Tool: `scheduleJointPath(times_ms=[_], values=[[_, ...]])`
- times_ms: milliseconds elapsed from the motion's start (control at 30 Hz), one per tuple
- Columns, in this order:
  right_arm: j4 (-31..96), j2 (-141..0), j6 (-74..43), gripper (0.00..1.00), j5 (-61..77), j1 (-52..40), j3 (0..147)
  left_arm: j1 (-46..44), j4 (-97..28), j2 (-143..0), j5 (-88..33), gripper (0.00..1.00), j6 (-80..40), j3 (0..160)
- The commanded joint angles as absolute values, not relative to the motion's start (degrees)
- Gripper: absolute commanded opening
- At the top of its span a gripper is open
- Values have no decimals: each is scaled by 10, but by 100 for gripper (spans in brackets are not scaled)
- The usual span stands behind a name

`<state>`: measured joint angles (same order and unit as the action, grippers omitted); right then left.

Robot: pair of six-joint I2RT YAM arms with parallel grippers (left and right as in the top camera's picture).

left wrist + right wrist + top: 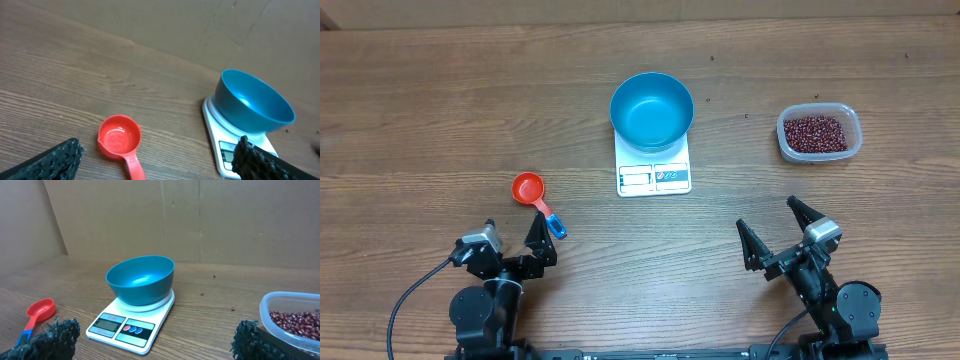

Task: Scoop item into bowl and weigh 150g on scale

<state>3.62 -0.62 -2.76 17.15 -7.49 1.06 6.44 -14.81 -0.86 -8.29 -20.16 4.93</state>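
Overhead view: the left end effector (512, 232) and right end effector (772, 226) both stand wide open, gripping nothing, over the wooden tabletop (420, 100). A bright red plastic scoop (528, 188) with a blue-tipped handle lies just ahead of the left end effector, its handle end close to the inner finger and its cup empty. Ahead of and between the two end effectors, a round, deep blue bowl (652, 110) sits empty on the small white rectangular kitchen scale (654, 178). Small dark red-brown dried beans (815, 132) cover the bottom of a clear rounded plastic tub (856, 128), well ahead of the right end effector. Picking up the scoop looks like the step in hand. Closing on the handle rather than the cup, and keeping the cup level, should serve best.
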Motion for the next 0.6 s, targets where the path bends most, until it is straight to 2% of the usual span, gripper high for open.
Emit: scheduleJointPath(times_ms=[0,133,300,433,567], values=[[33,-2,-28,100,168,-76,4,68,-142,-3,-92,100,-248,46],[33,-2,-28,100,168,-76,4,68,-131,-4,-173,100,-249,55],[33,-2,-28,100,168,-76,4,68,-187,-71,-156,100,-213,144],[33,-2,-28,100,168,-76,4,68,-259,-222,-116,100,-152,273],[33,-2,-28,100,168,-76,4,67,-390,-399,-46,100,-122,441]])
